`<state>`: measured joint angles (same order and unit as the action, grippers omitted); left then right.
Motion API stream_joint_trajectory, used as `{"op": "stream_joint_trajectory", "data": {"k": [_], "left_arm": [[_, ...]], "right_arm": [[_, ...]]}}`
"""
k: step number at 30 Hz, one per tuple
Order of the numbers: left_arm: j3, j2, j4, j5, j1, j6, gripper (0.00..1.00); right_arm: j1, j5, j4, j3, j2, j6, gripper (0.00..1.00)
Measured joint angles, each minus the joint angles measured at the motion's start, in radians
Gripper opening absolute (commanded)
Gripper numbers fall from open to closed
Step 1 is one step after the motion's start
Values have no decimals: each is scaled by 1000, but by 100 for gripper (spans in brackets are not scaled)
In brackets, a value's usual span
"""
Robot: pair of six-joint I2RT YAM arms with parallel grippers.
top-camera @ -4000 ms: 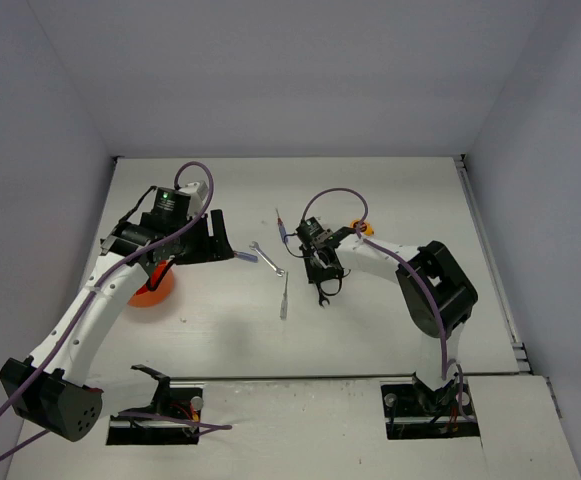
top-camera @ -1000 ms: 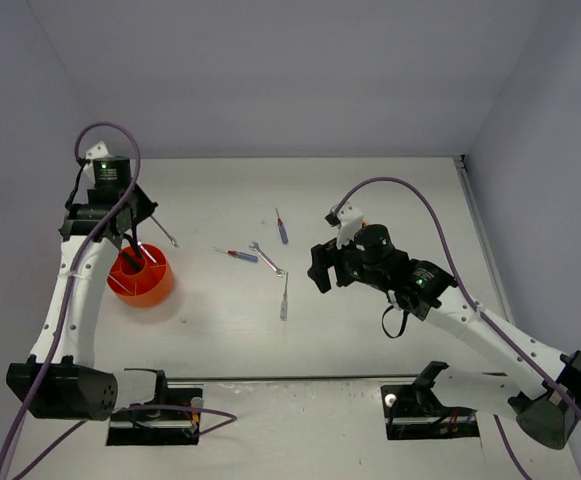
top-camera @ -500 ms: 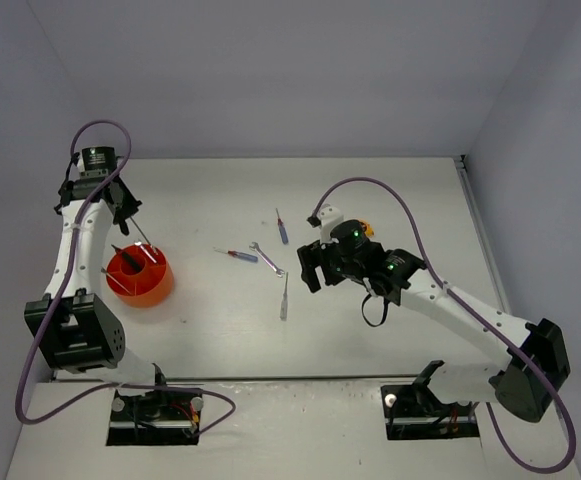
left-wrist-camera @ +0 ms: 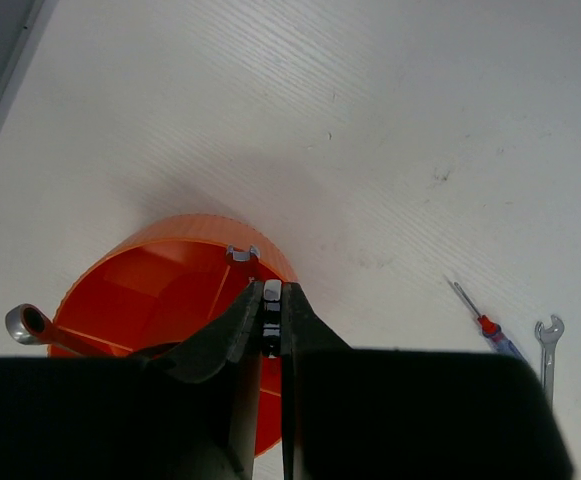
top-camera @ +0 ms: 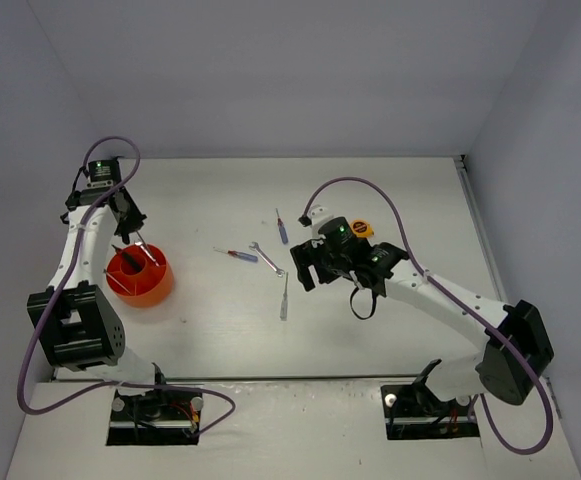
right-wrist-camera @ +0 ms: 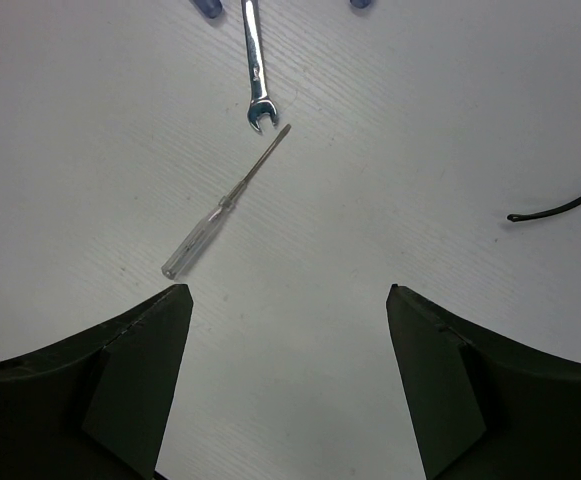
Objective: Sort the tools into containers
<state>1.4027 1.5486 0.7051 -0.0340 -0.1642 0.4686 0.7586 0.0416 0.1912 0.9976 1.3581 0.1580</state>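
The round orange tub [top-camera: 142,280] stands at the left. My left gripper [top-camera: 130,240] hangs over its far rim, shut on a thin silver wrench [left-wrist-camera: 271,305] whose open end [left-wrist-camera: 240,252] points into the tub [left-wrist-camera: 185,222]. Another wrench [left-wrist-camera: 28,324] leans inside it. On the table lie a wrench [top-camera: 267,258], two blue-and-red screwdrivers [top-camera: 240,256] [top-camera: 282,228] and a clear-handled screwdriver [top-camera: 284,298]. My right gripper [top-camera: 305,270] hovers open just right of them. In the right wrist view the clear screwdriver [right-wrist-camera: 220,210] lies ahead of its left finger [right-wrist-camera: 140,340].
A yellow tape measure [top-camera: 358,229] sits behind the right wrist. A black cable loop [top-camera: 360,305] hangs from the right arm. Grey walls close the table at the back and both sides.
My right gripper has risen and opened. The left gripper has moved over to the tub with the wrench.
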Motion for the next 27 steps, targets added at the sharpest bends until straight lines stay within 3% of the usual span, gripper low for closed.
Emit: {"op": "stream_joint_trajectory", "data": {"k": [11,21,27], "left_arm": [[-68,-19,-66,90,-1,-59,50],[-65,-169,-81,195,13,-36,57],[-64,-252,-76,228,154,-19,59]], "right_arm": [[0,0,1,60,87,1,74],[4,-1,-6,248,299,-26,59],[15,-3,-4,392,498,-57,51]]}}
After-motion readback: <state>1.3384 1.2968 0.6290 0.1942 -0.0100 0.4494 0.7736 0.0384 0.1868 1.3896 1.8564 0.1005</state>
